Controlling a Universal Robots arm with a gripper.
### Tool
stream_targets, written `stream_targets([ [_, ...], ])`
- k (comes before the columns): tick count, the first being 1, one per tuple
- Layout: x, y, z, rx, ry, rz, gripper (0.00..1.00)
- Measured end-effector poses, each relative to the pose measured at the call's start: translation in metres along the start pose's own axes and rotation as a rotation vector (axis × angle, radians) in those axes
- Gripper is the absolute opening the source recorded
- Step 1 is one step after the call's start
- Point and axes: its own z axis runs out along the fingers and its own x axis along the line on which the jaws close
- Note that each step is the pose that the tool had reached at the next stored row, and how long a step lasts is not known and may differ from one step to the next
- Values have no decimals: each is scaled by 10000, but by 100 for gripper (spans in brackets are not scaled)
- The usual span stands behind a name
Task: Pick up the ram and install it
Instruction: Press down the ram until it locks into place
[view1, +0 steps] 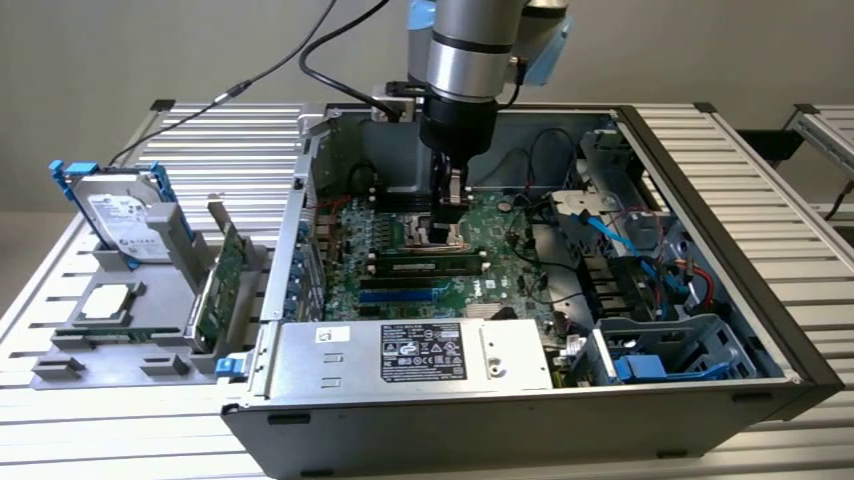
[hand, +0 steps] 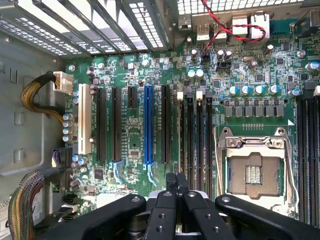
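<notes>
Gripper (view1: 451, 232) closed with nothing visibly held, low inside computer case (view1: 787, 350), above motherboard (hand: 135, 125) beside memory slots (hand: 199, 135).

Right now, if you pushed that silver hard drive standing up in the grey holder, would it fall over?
Maybe. The hard drive stands on a narrow edge, so it looks tippy, though the grey holder probably steadies it. Its metal box is likely stiff and heavy for its size.
</notes>
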Motion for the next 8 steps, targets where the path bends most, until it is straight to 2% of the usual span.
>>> stream_targets([
  [8, 0, 0, 0, 0, 0, 0, 11],
])
